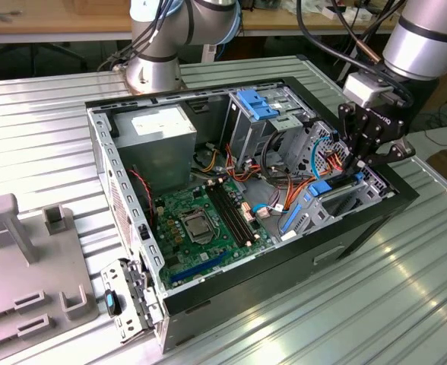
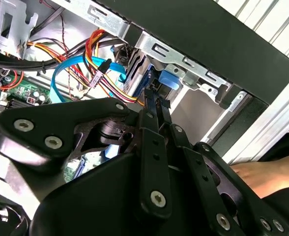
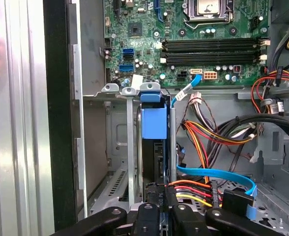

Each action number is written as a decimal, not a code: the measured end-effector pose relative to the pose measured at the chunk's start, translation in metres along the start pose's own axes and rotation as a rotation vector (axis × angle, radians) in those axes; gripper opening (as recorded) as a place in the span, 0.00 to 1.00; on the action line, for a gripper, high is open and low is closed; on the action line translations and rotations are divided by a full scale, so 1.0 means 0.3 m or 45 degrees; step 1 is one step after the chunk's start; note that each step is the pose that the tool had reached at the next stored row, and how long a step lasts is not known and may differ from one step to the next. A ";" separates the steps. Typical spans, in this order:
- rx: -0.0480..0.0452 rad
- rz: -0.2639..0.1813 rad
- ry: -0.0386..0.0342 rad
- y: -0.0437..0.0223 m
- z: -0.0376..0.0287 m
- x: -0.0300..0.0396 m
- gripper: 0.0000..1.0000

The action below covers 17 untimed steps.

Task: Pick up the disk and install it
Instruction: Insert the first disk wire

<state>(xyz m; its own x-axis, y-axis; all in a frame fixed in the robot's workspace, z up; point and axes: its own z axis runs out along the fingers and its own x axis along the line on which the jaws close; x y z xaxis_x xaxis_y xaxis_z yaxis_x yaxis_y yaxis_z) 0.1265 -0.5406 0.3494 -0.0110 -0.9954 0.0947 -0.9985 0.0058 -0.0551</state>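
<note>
Blue-edged disk (image 3: 153, 123) in bay (image 3: 116, 142), cables (image 3: 191, 191) beside

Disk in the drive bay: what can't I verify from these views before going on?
- First wrist view: the disk's near end is covered by the gripper.
- Exterior view: the gripper hides the slot in the drive bay, so seating depth is unknown.
- Second wrist view: a person's hand is cut off by the edge and the gripper's body.
</note>
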 end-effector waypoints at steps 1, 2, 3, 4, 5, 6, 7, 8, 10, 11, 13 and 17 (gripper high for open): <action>0.000 0.001 0.0000 0.000 0.000 0.000 0.17; 0.000 0.004 0.0002 0.000 0.001 0.000 0.17; -0.001 0.009 0.0005 0.001 0.001 0.000 0.17; -0.001 0.015 0.0007 0.001 0.002 0.000 0.17; -0.001 0.015 0.0005 0.001 0.004 0.000 0.17; -0.001 0.015 0.0007 0.001 0.007 -0.001 0.17; -0.001 0.015 0.0009 0.001 0.009 -0.001 0.17; -0.001 0.015 0.0007 0.001 0.010 -0.001 0.17; -0.001 0.015 -0.0003 0.001 0.011 -0.001 0.17; -0.001 0.015 -0.0027 0.001 0.013 -0.001 0.17; -0.001 0.015 -0.0070 0.001 0.010 -0.001 0.17; -0.005 0.055 -0.0283 -0.002 0.009 0.012 0.17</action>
<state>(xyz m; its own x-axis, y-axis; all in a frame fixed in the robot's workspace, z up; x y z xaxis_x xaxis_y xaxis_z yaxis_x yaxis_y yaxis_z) 0.1271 -0.5443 0.3470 -0.0529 -0.9961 0.0703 -0.9973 0.0491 -0.0547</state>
